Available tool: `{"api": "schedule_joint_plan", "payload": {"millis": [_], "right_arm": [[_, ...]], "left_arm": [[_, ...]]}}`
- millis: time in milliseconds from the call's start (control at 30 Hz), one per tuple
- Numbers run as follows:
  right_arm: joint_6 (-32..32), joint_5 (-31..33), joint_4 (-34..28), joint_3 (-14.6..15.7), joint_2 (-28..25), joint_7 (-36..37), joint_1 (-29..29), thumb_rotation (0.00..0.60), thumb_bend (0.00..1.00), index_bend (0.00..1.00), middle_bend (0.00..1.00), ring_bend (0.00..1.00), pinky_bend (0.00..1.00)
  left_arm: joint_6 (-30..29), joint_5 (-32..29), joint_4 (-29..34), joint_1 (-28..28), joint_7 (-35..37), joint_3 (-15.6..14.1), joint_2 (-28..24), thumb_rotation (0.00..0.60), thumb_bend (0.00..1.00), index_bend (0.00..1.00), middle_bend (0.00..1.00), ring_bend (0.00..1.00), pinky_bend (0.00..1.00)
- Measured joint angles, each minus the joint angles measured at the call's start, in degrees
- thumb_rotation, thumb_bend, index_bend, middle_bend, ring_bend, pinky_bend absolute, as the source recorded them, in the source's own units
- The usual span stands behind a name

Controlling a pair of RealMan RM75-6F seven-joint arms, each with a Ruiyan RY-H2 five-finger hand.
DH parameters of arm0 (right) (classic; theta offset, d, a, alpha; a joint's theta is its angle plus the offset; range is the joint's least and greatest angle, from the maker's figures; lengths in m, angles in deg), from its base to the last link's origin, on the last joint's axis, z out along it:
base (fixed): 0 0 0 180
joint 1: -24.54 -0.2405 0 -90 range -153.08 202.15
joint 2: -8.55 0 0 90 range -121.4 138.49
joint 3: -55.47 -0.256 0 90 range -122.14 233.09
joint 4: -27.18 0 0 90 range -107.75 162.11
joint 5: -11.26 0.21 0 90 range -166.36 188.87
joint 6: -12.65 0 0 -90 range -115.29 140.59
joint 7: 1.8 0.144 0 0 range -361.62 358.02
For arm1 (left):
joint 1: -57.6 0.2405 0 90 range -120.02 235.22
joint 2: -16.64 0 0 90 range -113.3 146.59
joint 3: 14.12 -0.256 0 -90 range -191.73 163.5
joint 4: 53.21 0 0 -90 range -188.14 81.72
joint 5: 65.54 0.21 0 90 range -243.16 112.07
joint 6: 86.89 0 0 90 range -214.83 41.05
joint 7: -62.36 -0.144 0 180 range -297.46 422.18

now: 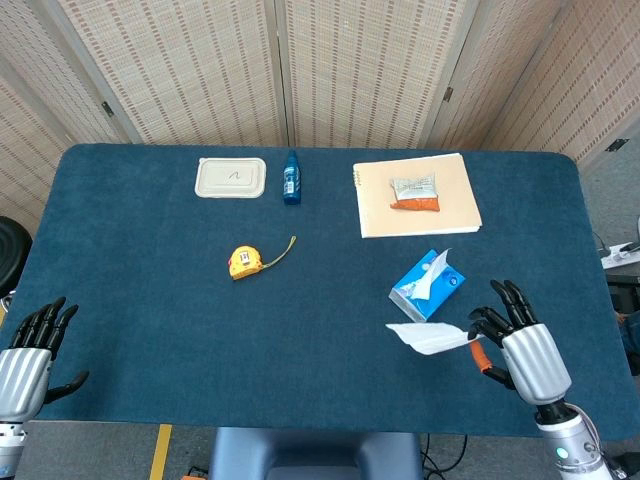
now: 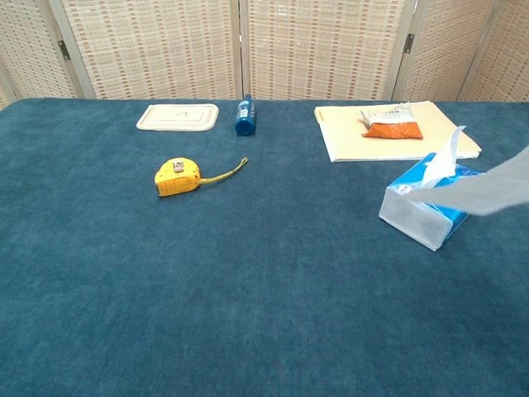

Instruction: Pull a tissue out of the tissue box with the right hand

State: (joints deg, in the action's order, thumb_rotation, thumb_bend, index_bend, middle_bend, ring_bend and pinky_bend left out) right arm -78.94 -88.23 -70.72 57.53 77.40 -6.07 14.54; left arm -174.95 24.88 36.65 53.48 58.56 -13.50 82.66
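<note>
The blue tissue box lies on the blue table, right of centre, with a fresh white tissue sticking up from its slot. My right hand is near the table's front right, raised, pinching a pulled-out white tissue that hangs free of the box. The chest view shows that tissue at its right edge but not the hand. My left hand rests open at the front left corner, holding nothing.
A yellow tape measure lies left of centre. At the back are a white lidded container, a blue bottle, and a cream notebook with a snack packet on it.
</note>
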Motion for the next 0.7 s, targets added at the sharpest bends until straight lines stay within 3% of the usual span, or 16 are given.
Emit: {"api": "schedule_joint_plan", "payload": {"millis": [67,133,200,300,433,700], "right_arm": [[-1.0,-0.6,2.0,0.5,0.5,1.0,1.0,0.600,0.46,0.57,0.30,0.00,0.00],[-1.0,-0.6,3.1,1.1,0.5,1.4,1.8,0.600,0.39,0.42,0.20,0.00,0.00],[-0.4,-0.5,3.3,1.6,0.1,1.6,2.0,0.600,0.29,0.19,0.09,0.00,0.00],[1.2,-0.1,3.3,2.2,-0.9,1.2,2.2,0.600,0.20,0.02,0.02,0.00,0.00],[4.2,1.3,1.5,2.9,-2.7,-1.2,2.4,0.600,0.13,0.00,0.00,0.00,0.00],[4.2,1.5,-0.1,2.6,-3.8,-2.3,3.2,0.600,0.13,0.00,0.00,0.00,0.00]], "left_arm": [[0.0,0.0,0.0,0.0,-0.2,0.0,0.1,0.600,0.24,0.00,0.00,0.00,0.14],[0.0,0.0,0.0,0.0,-0.4,0.0,0.1,0.600,0.23,0.00,0.00,0.00,0.14],[0.0,0.0,-0.1,0.0,-0.7,0.0,0.2,0.600,0.23,0.00,0.00,0.00,0.14],[0.1,-0.1,0.0,-0.1,-1.1,0.1,0.4,0.600,0.24,0.00,0.00,0.00,0.14],[0.1,-0.1,-0.1,-0.1,-1.3,0.1,0.5,0.600,0.24,0.00,0.00,0.00,0.14],[0.1,-0.1,-0.2,-0.2,-0.8,0.2,0.4,0.600,0.24,0.00,0.00,0.00,0.14]]}}
